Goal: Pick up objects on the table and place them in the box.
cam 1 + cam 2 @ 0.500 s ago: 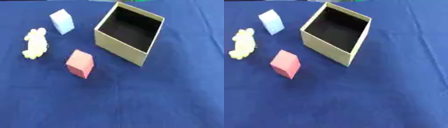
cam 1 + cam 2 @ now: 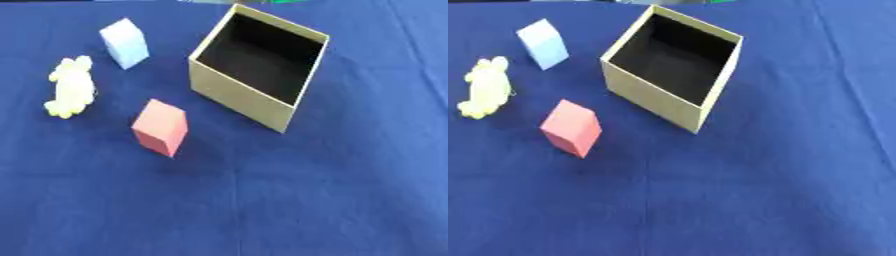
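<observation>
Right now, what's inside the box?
Nothing that shows: the box looks empty, with a dark bare floor. Its near wall hides a strip of that floor, so something small could lie there unseen.

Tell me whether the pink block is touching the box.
Apart. In the left eye view, a strip of blue cloth shows plainly between the pink block and the box.

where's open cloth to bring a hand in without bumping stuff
The near half of the blue cloth and the strip right of the box are bare. The left is crowded: red block, pale blue block, yellow toy.
</observation>
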You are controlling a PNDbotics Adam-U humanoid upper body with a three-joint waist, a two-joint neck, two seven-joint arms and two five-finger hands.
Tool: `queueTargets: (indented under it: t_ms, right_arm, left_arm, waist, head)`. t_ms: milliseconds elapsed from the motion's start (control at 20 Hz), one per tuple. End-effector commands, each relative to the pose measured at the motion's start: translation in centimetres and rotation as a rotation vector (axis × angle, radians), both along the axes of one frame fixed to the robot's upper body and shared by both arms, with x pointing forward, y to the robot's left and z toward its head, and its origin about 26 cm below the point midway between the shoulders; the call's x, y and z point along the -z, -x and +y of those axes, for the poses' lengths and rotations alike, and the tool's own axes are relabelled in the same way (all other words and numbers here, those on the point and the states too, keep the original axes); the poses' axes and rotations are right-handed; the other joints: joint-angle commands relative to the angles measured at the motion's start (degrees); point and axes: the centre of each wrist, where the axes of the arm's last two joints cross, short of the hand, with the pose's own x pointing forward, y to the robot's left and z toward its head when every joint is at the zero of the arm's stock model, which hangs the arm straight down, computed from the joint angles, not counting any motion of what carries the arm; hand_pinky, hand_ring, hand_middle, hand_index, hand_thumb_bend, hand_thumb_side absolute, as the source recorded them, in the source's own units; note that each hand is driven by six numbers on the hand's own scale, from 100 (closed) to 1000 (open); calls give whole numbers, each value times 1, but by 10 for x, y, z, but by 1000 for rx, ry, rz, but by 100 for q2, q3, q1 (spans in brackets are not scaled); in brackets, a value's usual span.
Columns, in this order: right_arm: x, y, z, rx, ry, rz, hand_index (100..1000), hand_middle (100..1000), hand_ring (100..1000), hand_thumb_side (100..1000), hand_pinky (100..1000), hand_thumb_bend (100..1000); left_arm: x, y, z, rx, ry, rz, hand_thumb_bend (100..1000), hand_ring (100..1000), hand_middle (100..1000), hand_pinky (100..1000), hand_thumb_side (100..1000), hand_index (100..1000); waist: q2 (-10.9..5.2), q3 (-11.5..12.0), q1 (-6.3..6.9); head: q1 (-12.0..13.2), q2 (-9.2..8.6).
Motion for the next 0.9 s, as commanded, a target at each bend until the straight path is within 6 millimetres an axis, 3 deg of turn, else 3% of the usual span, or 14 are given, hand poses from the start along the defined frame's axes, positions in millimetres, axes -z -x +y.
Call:
queueTargets:
  t_ms: [50,300,700,900]
  right_arm:
    - [-11,3,-1,-5,26,-28,788,678,738,826,838,100]
    - [-10,3,0,-10,29,-25,788,678,738,833,837,100]
    - [-10,3,1,-19,34,-17,788,677,738,835,837,100]
    - [-9,3,2,-24,37,-11,788,677,738,837,837,100]
  left_arm:
    - [-14,1,-1,18,-56,-29,341,628,698,774,954,840]
    - [-33,-2,-8,35,-216,1,364,645,712,778,946,858]
    - [-53,-4,-27,88,-597,231,352,698,745,804,966,878]
    - [-62,-6,-39,137,-718,312,387,715,755,813,936,889]
  waist:
    - [-108,2,5]
    - [-123,5,15]
    - [-157,-30,50]
    - [-174,-46,72]
  head:
    - [-18,6]
    - [-19,28]
    - [-38,-5]
    - [-26,-7]
